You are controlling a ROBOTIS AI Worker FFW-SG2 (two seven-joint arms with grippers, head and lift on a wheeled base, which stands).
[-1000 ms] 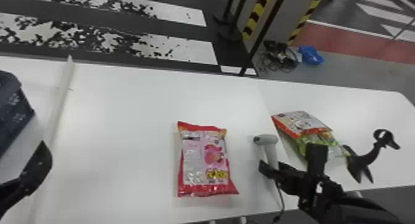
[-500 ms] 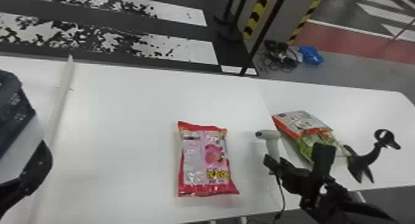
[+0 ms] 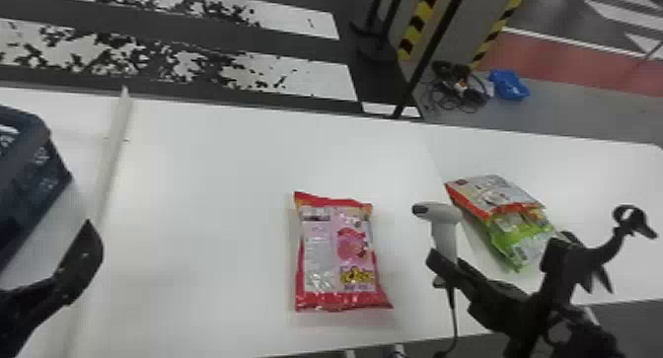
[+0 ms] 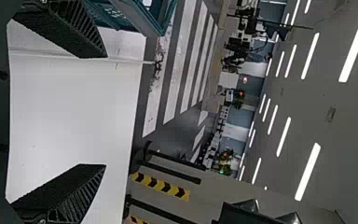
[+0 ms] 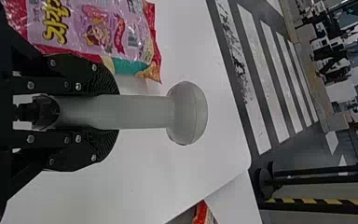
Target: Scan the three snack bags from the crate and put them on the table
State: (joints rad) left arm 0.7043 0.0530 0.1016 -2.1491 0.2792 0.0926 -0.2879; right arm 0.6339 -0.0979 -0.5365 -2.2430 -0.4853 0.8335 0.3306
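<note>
My right gripper [image 3: 444,270] is shut on the handle of the grey scanner [image 3: 446,219], held upright between the pink snack bag [image 3: 340,253] and two others. The pink bag lies flat on the white table [image 3: 207,184]. A red-and-white bag [image 3: 493,194] partly covers a green bag [image 3: 523,238] at the right. In the right wrist view, my right gripper [image 5: 112,112] clasps the scanner [image 5: 140,112] beside the pink bag [image 5: 107,28]. My left gripper [image 3: 81,263] is near the dark crate [image 3: 29,184]; its fingers stand apart in the left wrist view, the gripper [image 4: 106,111] holding nothing.
A pale raised strip [image 3: 111,155] runs across the table beside the crate. Behind my right arm stands a black hooked stand [image 3: 604,251]. The scanner's cable [image 3: 453,317] hangs toward the table's near edge.
My right gripper has lifted the scanner. The left arm and the bags have stayed where they were.
</note>
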